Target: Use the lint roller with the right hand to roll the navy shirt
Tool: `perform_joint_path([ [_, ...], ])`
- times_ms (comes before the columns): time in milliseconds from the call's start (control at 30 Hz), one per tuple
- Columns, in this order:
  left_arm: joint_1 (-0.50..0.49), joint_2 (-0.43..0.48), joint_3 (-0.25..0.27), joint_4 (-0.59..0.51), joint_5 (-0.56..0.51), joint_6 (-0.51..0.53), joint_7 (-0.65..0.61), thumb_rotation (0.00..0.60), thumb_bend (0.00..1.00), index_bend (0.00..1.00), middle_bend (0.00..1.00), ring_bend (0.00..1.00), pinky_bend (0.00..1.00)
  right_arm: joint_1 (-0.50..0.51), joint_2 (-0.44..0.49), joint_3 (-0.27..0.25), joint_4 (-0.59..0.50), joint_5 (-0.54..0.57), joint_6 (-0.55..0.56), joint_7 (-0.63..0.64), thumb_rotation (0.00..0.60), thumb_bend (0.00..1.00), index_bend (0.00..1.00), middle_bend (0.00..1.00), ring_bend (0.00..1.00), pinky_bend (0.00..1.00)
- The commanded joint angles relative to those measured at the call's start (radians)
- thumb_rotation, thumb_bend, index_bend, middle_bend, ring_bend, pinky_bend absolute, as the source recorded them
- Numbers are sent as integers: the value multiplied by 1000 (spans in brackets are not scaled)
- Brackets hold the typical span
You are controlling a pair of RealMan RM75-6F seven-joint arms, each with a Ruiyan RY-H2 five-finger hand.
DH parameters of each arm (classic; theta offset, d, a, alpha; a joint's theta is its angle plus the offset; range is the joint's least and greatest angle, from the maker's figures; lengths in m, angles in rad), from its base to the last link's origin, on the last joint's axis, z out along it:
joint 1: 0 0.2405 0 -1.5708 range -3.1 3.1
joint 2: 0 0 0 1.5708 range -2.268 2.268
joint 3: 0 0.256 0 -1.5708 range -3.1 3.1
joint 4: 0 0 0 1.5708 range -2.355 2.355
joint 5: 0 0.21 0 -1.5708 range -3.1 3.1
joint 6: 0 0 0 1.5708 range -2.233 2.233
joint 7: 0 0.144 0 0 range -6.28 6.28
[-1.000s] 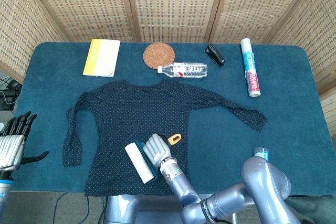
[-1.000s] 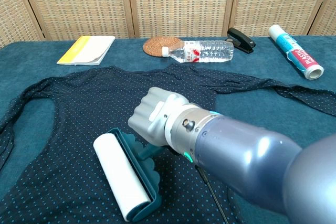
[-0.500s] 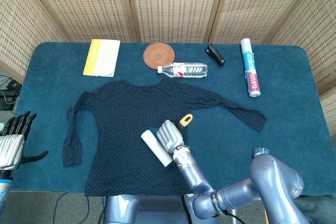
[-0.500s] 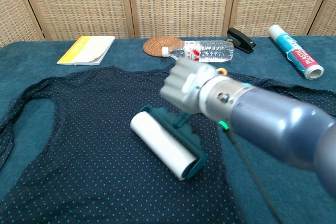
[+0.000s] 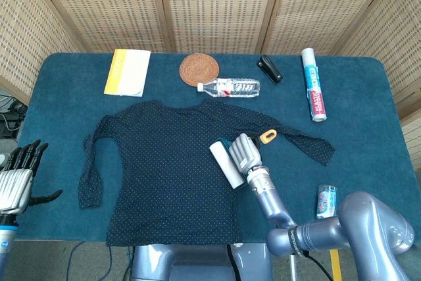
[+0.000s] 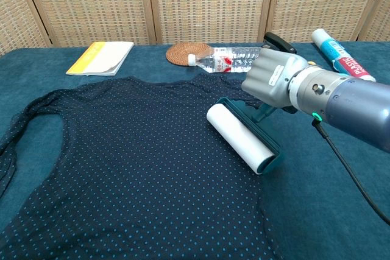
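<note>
The right hand (image 6: 274, 77) is closed around the handle of the lint roller (image 6: 242, 137), whose white drum lies on the right side of the navy shirt (image 5: 168, 162), near its right edge. To do this step well, I think the drum should stay flat on the cloth, with light and even pressure, so the thin fabric does not fold or slide on the table (image 5: 368, 123). The left hand (image 5: 16, 179) hangs off the table's left edge, fingers spread, holding nothing.

White lint roller (image 6: 241, 139) in teal frame on spread, dotted navy shirt (image 5: 168, 169), near its right edge.
</note>
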Motion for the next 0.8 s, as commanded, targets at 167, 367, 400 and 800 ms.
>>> perform_joint_path([
  [167, -3, -1, -1, 4, -7, -7, 0, 600, 0, 0, 0, 0, 0, 19, -52, 35, -44, -32, 4, -22, 600, 808, 735, 1000, 1000, 1000],
  [367, -3, -3, -3, 10, -12, -7, 2, 600, 0, 0, 0, 0, 0, 56, -167, 79, -47, -12, 42, -118, 600, 807, 736, 1000, 1000, 1000],
  [400, -3, -3, -3, 11, -13, -8, 2, 600, 0, 0, 0, 0, 0, 59, -178, 83, -46, -11, 46, -126, 600, 807, 736, 1000, 1000, 1000],
  [800, -8, -10, -5, 21, -28, -20, 10, 600, 0, 0, 0, 0, 0, 72, -243, 94, -56, -27, 48, -161, 600, 808, 737, 1000, 1000, 1000],
])
